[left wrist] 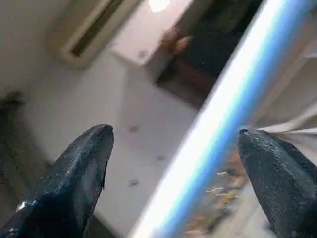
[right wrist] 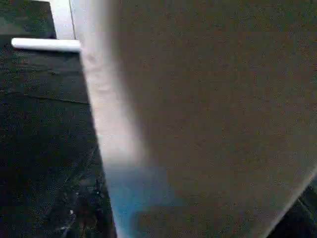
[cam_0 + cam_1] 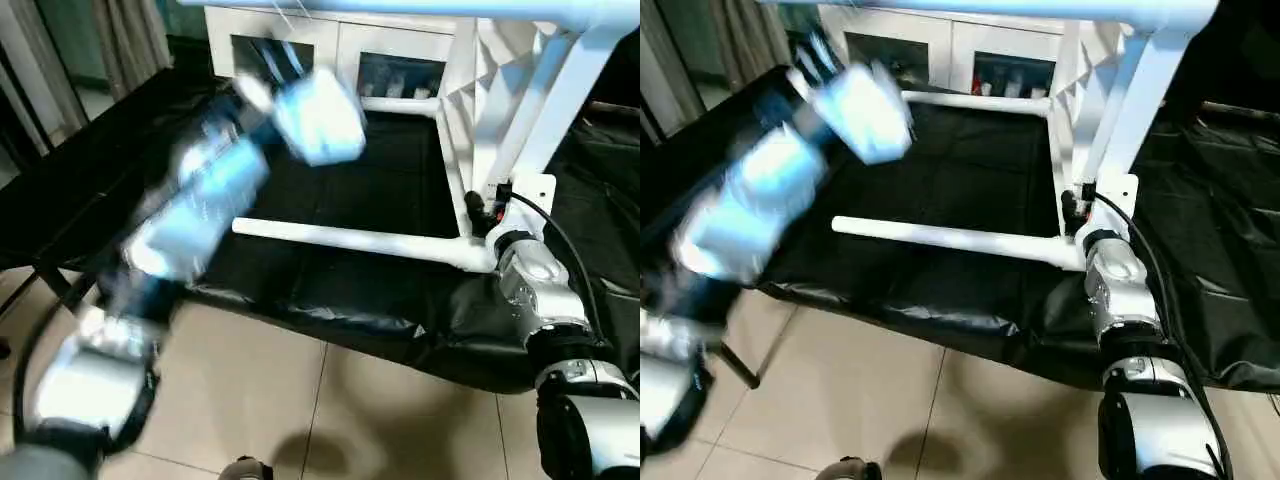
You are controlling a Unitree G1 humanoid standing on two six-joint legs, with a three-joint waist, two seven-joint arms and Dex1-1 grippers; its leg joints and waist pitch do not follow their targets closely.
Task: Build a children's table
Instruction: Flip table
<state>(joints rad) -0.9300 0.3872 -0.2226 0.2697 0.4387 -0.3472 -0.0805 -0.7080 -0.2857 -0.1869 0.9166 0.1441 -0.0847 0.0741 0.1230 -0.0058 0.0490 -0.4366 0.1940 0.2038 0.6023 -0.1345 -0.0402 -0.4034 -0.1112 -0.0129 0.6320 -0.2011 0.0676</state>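
Left arm (image 3: 200,200) raised w/ end effector (image 1: 173,144) spread; right arm (image 3: 535,290) at table leg (image 3: 350,240).

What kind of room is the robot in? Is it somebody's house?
Probably an indoor room, maybe a home or a test room set up like one. There is a tiled floor, a white cabinet with glass doors, curtains, and a black sheet spread under the table legs.

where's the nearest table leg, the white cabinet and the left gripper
nearest table leg (image 3: 350,240), left eye view, mid-shaft
white cabinet (image 3: 335,25), left eye view, front frame
left gripper (image 1: 173,144), left wrist view, between the fingertips
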